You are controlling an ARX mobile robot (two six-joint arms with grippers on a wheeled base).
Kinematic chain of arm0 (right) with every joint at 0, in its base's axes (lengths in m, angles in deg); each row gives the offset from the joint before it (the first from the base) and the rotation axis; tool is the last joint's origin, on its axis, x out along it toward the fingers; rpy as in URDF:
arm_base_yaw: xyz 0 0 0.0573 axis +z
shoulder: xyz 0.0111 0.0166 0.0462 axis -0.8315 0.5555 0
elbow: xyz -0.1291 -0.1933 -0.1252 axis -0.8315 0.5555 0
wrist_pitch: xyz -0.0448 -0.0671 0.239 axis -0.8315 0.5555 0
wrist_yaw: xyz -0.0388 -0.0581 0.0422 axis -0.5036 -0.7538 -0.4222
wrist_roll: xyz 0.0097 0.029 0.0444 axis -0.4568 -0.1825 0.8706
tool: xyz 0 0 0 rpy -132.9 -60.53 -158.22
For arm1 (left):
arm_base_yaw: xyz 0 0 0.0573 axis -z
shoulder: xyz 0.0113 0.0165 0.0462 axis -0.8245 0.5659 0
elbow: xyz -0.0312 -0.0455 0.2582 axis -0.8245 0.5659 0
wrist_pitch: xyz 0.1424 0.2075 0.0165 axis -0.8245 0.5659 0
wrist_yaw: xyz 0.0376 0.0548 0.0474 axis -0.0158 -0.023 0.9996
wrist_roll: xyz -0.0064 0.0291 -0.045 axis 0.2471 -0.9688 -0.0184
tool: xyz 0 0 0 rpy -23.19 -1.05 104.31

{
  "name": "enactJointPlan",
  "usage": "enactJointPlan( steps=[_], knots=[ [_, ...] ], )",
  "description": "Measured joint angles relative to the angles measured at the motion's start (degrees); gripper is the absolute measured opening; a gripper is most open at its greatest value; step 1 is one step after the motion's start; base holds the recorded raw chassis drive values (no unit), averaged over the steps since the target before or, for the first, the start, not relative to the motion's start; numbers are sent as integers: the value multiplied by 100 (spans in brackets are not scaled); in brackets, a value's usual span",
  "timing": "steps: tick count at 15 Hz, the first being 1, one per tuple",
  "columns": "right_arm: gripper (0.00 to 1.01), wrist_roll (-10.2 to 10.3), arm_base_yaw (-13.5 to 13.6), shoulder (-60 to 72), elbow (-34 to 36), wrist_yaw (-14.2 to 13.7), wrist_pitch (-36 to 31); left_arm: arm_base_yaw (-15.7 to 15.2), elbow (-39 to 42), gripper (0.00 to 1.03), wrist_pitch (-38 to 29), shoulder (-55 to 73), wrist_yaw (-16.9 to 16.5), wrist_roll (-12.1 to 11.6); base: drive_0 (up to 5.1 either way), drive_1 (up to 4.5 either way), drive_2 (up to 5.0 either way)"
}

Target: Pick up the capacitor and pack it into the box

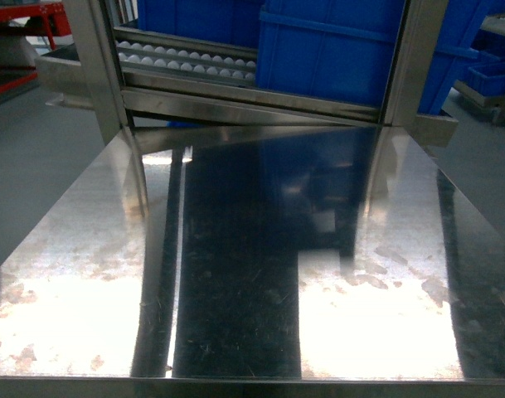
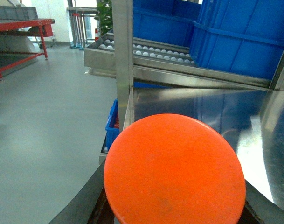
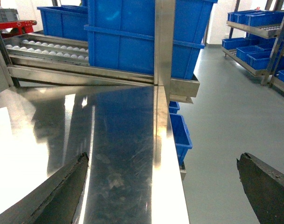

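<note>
Fingers first: on the right wrist view the right gripper [image 3: 162,191] stands wide apart, one dark finger [image 3: 62,193] at seven o'clock, the other at four o'clock, nothing between them but bare steel and floor. Over on the left wrist view, the left gripper [image 2: 174,219] is mostly hidden; only dark edges of it show at seven and five o'clock, and a big round orange disc [image 2: 174,170] fills the lower half of the picture right at it. Whether those fingers are clamped on the disc or just sit behind it, I cannot tell.

Up in the head view, neither arm shows. A shiny steel table [image 1: 252,274] spreads across the frame, scuffed and blotched, bright glare at seven and five o'clock. At twelve o'clock, a tilted roller rack [image 1: 186,62] runs behind two steel uprights, and large blue bins [image 1: 335,50] sit on it at one o'clock.

On the right wrist view, more blue bins stand on shelving [image 3: 258,28] at two o'clock, across grey floor [image 3: 225,107].

As for the box and the capacitor: the capacitor is the orange disc at the left gripper, and the box is not in sight in any of the three views.
</note>
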Motion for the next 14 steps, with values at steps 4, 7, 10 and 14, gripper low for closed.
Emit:
enactJointPlan(
  steps=[4, 7, 10, 14],
  knots=[
    [98, -2, 0, 0, 0, 0, -15, 0, 0, 44, -15, 0, 0, 0, 0, 0, 0],
    [98, -2, 0, 0, 0, -2, -7, 0, 0, 44, -15, 0, 0, 0, 0, 0, 0],
    [98, -2, 0, 0, 0, 2, -2, 0, 0, 44, -7, 0, 2, -4, 0, 0, 0],
    [98, 2, 0, 0, 0, -2, -2, 0, 0, 44, 4, 0, -2, -20, 0, 0, 0]
  ],
)
